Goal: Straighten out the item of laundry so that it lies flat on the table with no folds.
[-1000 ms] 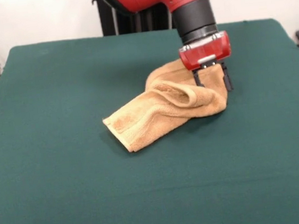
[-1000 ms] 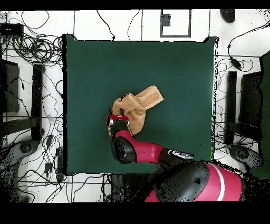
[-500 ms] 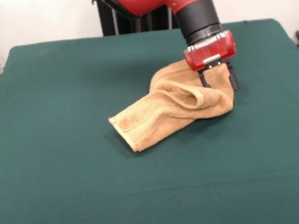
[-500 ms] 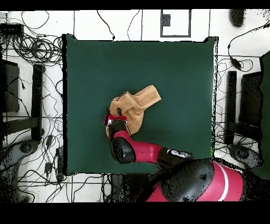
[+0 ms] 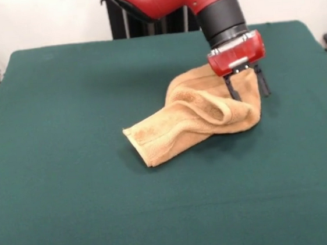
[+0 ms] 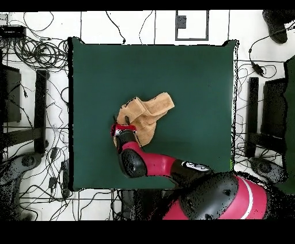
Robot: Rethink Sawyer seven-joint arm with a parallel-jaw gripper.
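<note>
The orange-tan towel (image 5: 189,120) lies crumpled and folded over itself on the green table (image 5: 63,109), right of centre. One folded end with a band stripe points to the front left; the other end is bunched up under the arm. My gripper (image 5: 247,93) comes down from above at the towel's right end, its two black fingers on either side of a raised fold, gripping it. In the overhead view the towel (image 6: 151,110) lies left of the table's (image 6: 196,80) centre, with the gripper (image 6: 120,123) at its lower left end.
The red and black arm reaches in from the robot's side of the table. Cables, stands and monitors (image 6: 23,109) surround the table on the floor. Green cloth stretches on all sides of the towel.
The gripper has moved to the right in the front view, dragging the towel's bunched end with it. The whole towel has slid the same way.
</note>
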